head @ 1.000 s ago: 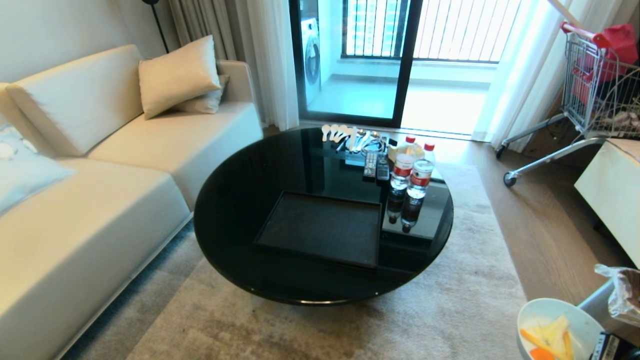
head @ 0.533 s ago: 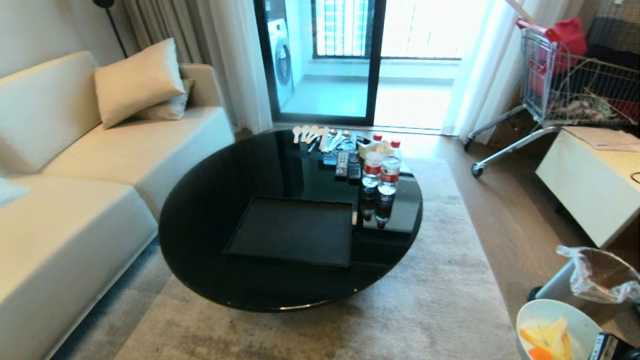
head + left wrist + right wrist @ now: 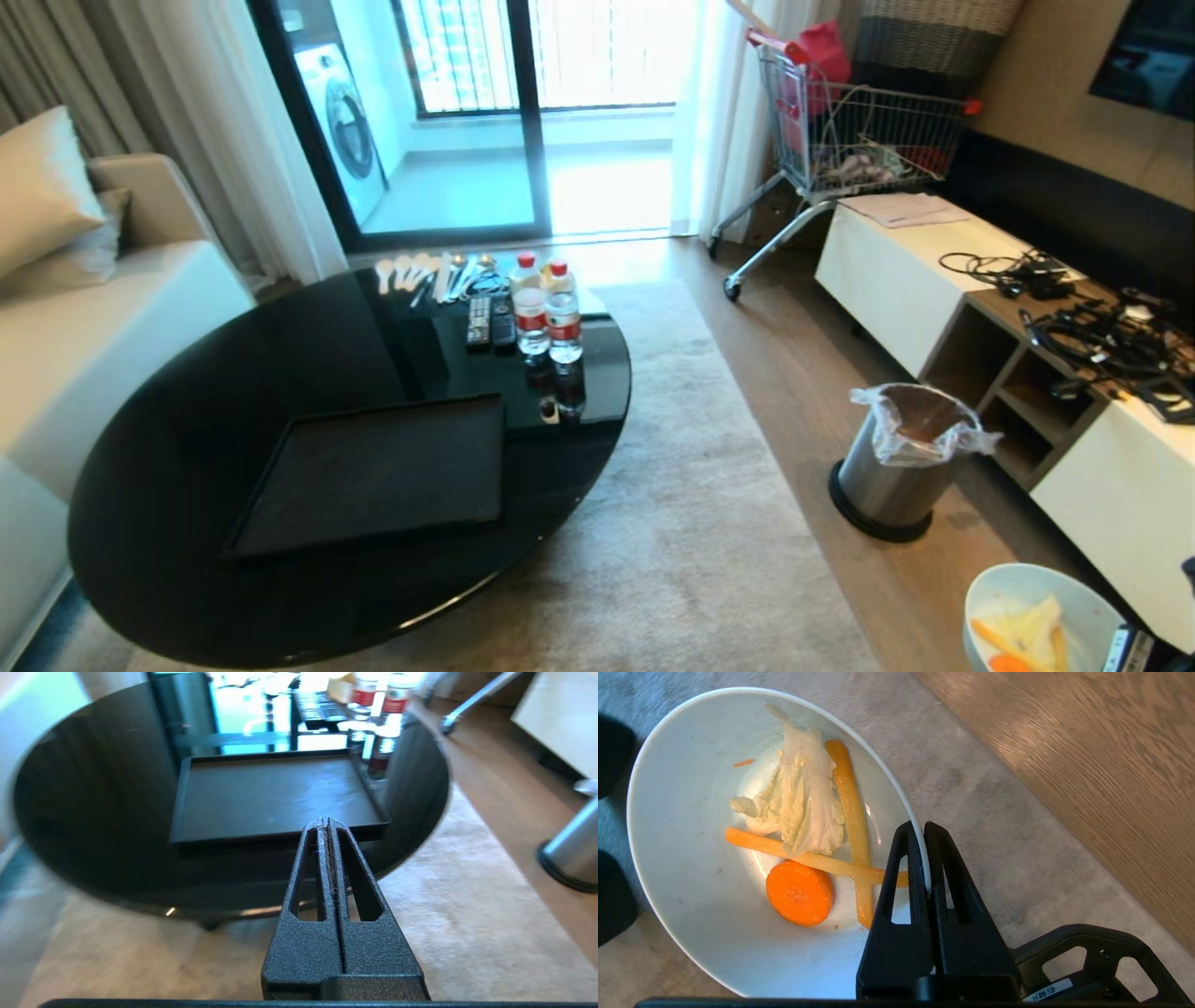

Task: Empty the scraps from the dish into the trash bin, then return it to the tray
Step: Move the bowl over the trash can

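Only the right wrist view shows the right gripper (image 3: 923,833) clamped on the rim of the small white ceramic bowl (image 3: 691,868), holding orange carrot pieces and pale peel (image 3: 808,812) above beige carpet (image 3: 691,523). The left gripper (image 3: 328,823) is clenched empty. The brushed-steel trash bin (image 3: 894,481) stands right of the round black glass table (image 3: 308,327) bearing the matte-black tray (image 3: 373,476).

White dish (image 3: 1041,621), bottom right of head frame, held above the rug, w/ scraps (image 3: 808,826) inside: carrot sticks, one carrot round, pale cabbage bit. Steel trash bin (image 3: 898,464) w/ clear liner upright on wood floor, right of centre. Black tray (image 3: 373,471) flat on table, lower left, nothing on it.
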{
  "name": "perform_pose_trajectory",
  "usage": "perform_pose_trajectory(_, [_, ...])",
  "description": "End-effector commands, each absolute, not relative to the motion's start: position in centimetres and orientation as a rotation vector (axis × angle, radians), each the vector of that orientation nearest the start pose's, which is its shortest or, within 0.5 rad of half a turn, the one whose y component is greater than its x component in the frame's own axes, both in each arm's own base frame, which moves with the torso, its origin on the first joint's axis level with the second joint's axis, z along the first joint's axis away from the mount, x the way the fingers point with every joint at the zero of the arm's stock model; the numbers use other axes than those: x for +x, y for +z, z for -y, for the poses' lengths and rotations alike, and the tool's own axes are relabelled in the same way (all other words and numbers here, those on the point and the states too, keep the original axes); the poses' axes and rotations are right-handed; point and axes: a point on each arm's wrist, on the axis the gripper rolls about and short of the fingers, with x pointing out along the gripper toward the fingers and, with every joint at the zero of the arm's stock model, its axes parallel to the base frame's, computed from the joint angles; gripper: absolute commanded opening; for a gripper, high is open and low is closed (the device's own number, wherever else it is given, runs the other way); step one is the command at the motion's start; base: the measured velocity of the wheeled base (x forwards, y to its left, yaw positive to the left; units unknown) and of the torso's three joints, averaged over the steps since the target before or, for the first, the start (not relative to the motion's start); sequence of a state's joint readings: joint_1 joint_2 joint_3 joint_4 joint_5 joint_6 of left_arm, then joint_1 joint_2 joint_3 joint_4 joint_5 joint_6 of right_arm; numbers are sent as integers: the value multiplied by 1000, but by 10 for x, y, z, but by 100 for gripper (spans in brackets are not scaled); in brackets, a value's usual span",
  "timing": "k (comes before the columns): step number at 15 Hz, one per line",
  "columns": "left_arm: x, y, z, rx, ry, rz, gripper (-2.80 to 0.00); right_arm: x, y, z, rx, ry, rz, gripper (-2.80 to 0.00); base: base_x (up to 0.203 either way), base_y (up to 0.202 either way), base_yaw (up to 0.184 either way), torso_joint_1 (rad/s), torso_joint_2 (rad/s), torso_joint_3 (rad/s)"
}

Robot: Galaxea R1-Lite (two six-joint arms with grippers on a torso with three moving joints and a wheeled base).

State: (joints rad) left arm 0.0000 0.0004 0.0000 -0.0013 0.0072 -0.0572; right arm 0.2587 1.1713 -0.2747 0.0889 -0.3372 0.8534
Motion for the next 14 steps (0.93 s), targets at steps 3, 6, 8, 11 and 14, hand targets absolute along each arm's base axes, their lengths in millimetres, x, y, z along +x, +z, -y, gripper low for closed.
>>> perform_pose_trajectory(3, [-23, 76, 0, -58, 8, 2, -280, 104, 101, -20, 499, -465, -838, -280, -2, 11, -170, 3, 3, 3])
perform_pose_trajectory(6, [-23, 76, 0, -58, 8, 2, -280, 104, 101, -20, 498, -466, -839, -280, -1, 12, -164, 1, 4, 1])
perform_pose_trajectory(8, [-23, 76, 0, -58, 8, 2, -280, 104, 101, -20, 497, -465, -839, -280, 2, 10, -173, 4, 2, 4])
perform_pose_trajectory(11, [-23, 76, 0, -58, 8, 2, -280, 103, 99, -19, 493, -469, -845, -280, -1, 11, -166, 0, 2, 1])
perform_pose_trajectory(14, [-23, 76, 0, -58, 8, 2, -280, 103, 99, -19, 491, -470, -845, -280, -1, 10, -147, 5, 3, 3])
